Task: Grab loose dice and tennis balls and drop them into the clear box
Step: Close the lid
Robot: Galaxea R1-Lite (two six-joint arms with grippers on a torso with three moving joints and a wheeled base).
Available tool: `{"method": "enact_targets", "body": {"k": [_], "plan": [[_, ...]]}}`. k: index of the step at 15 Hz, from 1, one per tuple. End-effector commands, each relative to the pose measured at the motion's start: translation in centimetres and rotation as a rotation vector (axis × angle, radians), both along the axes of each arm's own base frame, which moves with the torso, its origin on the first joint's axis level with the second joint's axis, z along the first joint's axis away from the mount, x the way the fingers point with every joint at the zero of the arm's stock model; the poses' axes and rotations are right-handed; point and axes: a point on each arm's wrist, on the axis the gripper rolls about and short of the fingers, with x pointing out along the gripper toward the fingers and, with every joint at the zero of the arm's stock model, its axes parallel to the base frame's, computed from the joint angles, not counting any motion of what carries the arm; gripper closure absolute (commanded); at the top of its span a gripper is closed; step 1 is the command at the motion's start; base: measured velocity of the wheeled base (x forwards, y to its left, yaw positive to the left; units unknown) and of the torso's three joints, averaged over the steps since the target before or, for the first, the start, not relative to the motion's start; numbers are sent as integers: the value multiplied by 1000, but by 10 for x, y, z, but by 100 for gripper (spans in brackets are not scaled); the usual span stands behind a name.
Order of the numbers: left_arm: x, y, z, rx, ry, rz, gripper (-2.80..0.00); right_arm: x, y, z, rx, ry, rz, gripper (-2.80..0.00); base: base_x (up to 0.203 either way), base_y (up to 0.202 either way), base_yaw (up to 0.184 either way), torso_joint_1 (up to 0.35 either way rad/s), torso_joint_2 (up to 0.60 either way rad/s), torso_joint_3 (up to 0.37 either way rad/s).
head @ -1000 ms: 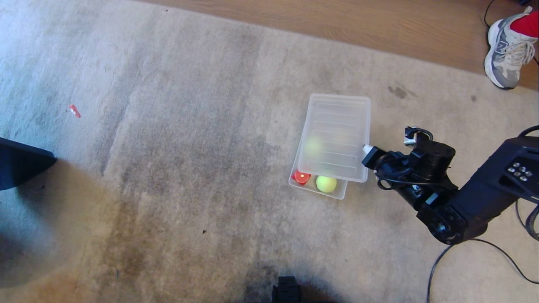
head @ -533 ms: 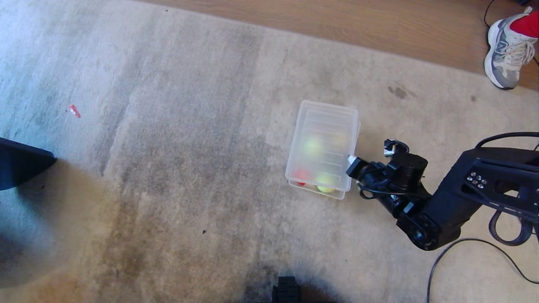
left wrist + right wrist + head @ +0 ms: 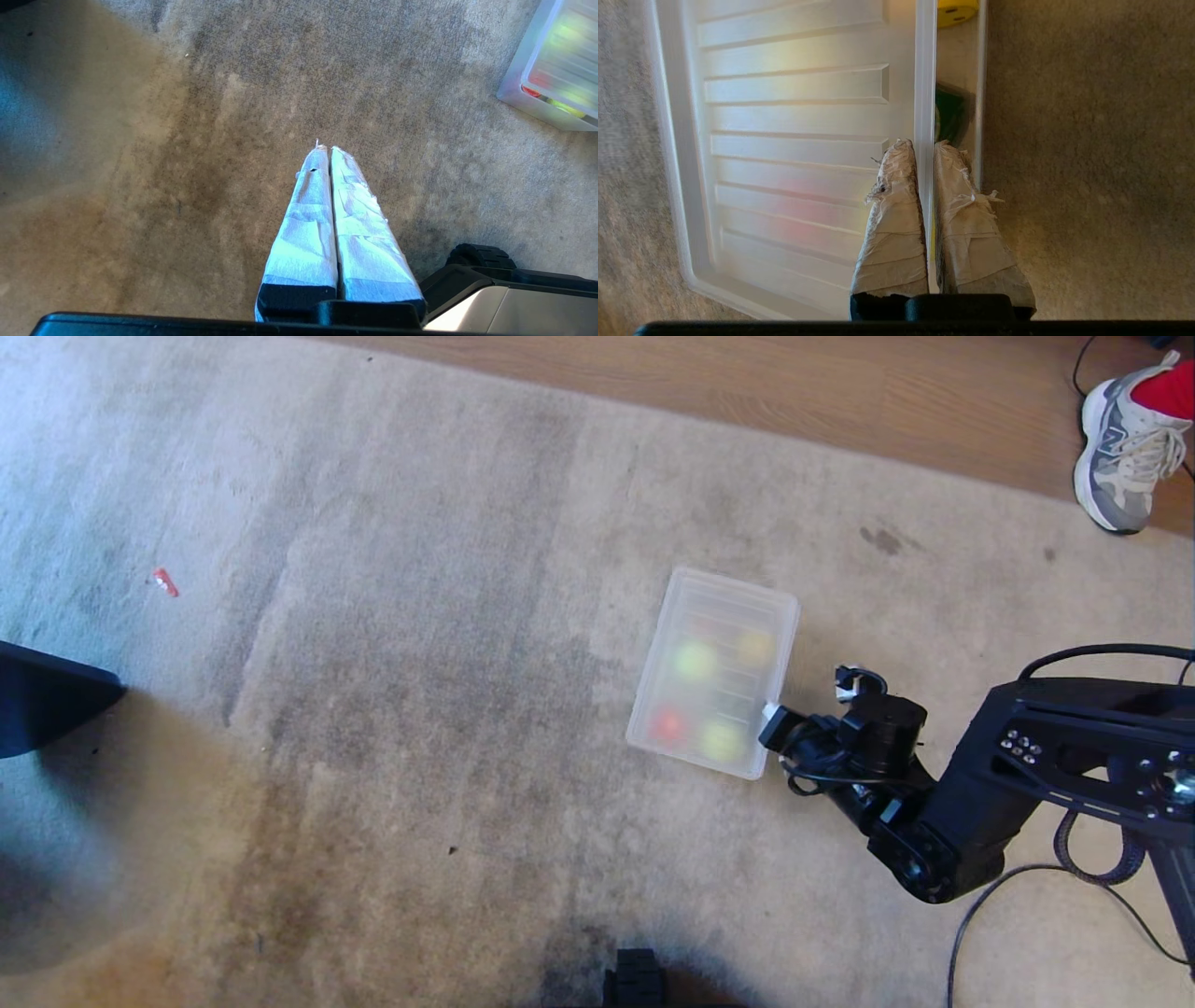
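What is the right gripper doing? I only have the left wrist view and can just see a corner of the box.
Observer: The right gripper is shut on the ribbed lid, with a finger on either side of its rim.
Operator: Is the lid over the box?
Observer: Yes, the head view shows it covering the clear box almost squarely.
Operator: Anything else nearby?
Observer: A person's shoe stands on the wood floor beyond the carpet.

Ribbed lid point(image 3: 724, 653) covers clear box point(image 3: 516, 95), blocking entry from above; right gripper point(image 3: 771, 721) clamped on lid edge at box's right side. Bare carpet point(image 3: 420, 691) around box's left side; shoe point(image 3: 1125, 448) well apart, far right
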Motion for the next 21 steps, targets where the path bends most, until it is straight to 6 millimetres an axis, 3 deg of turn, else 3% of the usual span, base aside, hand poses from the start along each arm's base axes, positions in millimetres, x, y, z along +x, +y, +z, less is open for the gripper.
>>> {"method": "enact_targets", "body": {"k": [1, 12, 13, 21], "plan": [[0, 0, 0, -1, 0, 0, 0, 2, -3, -8, -2, 16, -8, 0, 0, 0, 0, 0, 0, 0], [0, 0, 0, -1, 0, 0, 0, 6, -20, -12, -38, 18, -55, 0, 0, 0, 0, 0, 0, 0], [0, 0, 0, -1, 0, 0, 0, 7, -20, -12, -35, 17, -55, -280, 0, 0, 0, 0, 0, 0], [0, 0, 0, -1, 0, 0, 0, 7, -14, -6, -18, -28, -3, -280, 0, 0, 0, 0, 0, 0]]}}
